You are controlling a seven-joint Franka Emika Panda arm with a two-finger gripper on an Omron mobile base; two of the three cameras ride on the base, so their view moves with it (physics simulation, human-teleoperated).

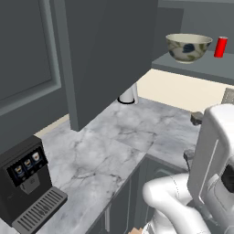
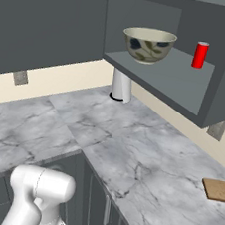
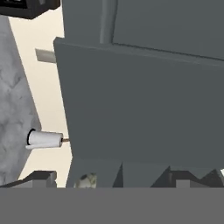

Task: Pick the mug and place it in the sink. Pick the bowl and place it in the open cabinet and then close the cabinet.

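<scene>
Bowl: on open cabinet shelf, red can well apart beside it. Cabinet door swung out over marble counter; paper towel roll below shelf; coffee machine at counter's near end. Hand: fingers spread wide, empty, facing door

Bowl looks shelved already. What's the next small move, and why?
Probably move the open gripper lower and to the left, clear of the cabinet door, before pushing it shut. The bowl already sits on the cabinet shelf beside a red can, the door stands swung out, and the hand view looks straight at it.
</scene>
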